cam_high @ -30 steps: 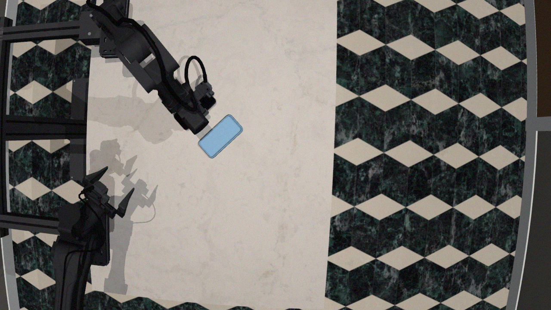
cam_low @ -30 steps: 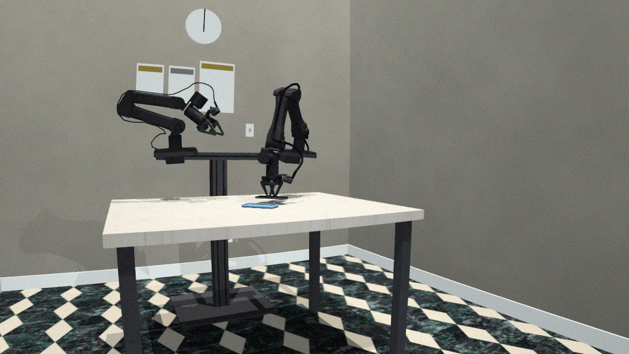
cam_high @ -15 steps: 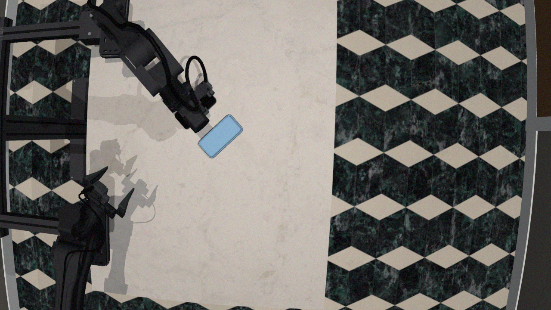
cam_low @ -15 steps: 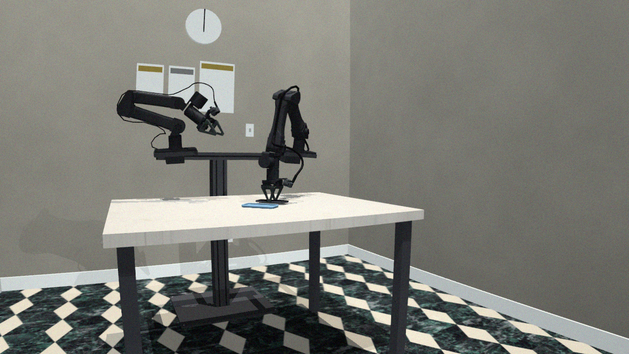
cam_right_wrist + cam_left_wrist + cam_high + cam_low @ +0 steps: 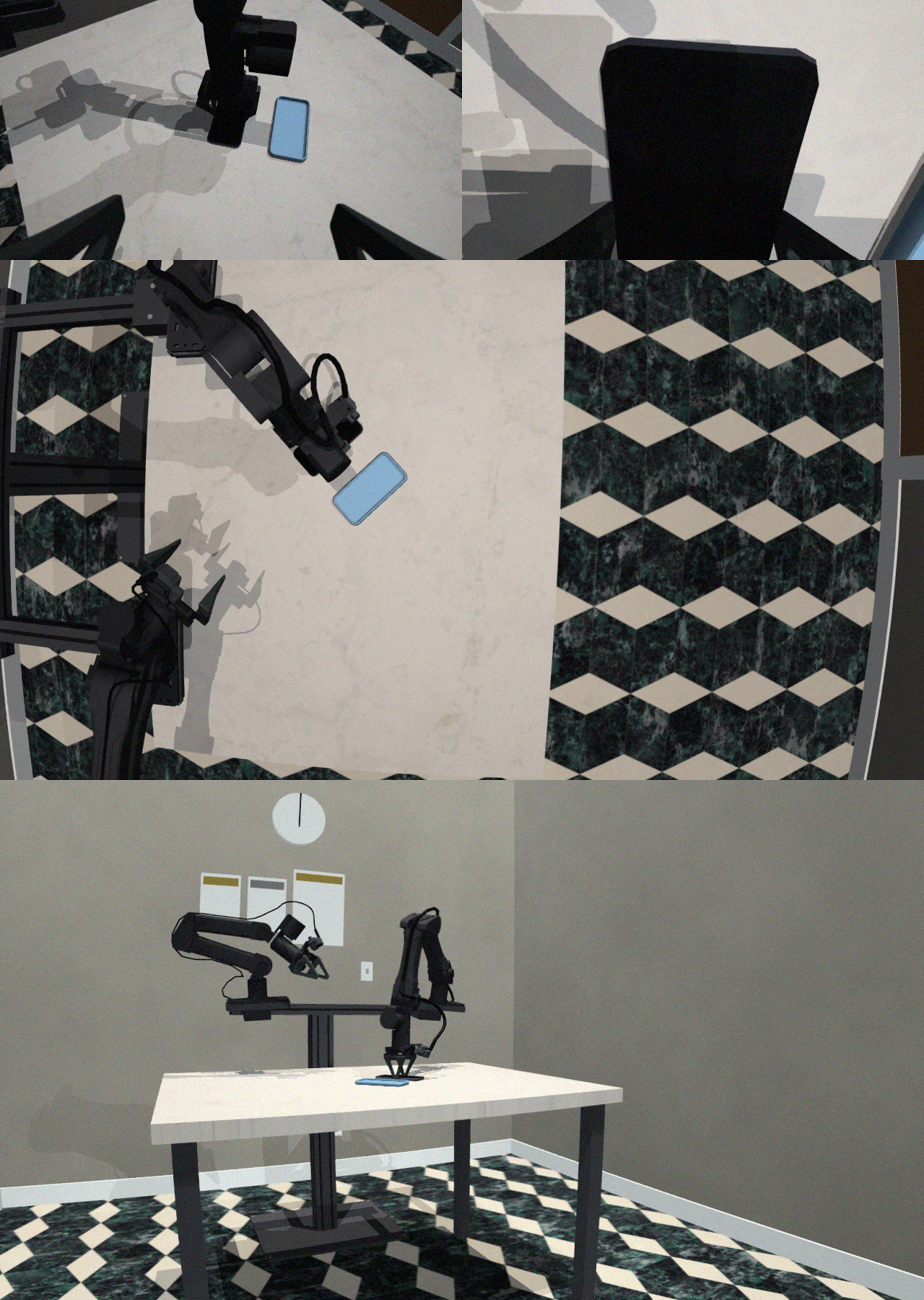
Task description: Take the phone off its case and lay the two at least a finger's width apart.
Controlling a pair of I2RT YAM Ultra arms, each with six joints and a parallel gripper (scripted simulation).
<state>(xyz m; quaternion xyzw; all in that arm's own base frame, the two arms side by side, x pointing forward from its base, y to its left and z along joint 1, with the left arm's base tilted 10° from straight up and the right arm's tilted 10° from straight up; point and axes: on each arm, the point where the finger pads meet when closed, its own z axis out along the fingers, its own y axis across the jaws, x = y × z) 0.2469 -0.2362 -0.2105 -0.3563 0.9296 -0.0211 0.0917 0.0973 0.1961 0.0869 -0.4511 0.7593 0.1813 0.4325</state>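
Observation:
The light blue case [image 5: 369, 488] [image 5: 375, 1082] [image 5: 290, 128] lies flat on the table, empty, open side up; its edge shows in the left wrist view [image 5: 913, 242]. My left gripper [image 5: 400, 1075] [image 5: 696, 216] points down and is shut on the black phone [image 5: 707, 126] [image 5: 225, 133] by its two long sides. The phone is level and very low over the table or on it; I cannot tell whether it touches. It is beside the case, with bare table between them. From above, the left arm mostly hides it. My right gripper [image 5: 202, 558] [image 5: 316, 976] [image 5: 229, 210] is open and empty, high and away from the case.
The pale table [image 5: 452, 622] [image 5: 258, 1103] carries the case. The left arm [image 5: 239, 350] reaches in over it. Both arms stand on a dark frame [image 5: 77, 473] along one table edge. Their shadows fall across the table near the phone.

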